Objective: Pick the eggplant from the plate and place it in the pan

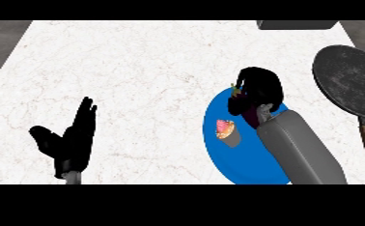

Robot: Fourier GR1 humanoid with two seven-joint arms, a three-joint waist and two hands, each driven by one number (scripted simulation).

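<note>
While my right hand (258, 87) hovers over the blue plate (235, 164), its fingers (242, 103) curl round the eggplant (241, 99).

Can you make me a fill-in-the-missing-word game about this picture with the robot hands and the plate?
1. The plate under the robot's right hand is the color ____.
2. The dark round pan sits to the ____ of the plate.
3. The right hand is curled over the purple ____.
4. The left hand is ____, with its fingers straight.

Missing words: blue, right, eggplant, open.
</note>
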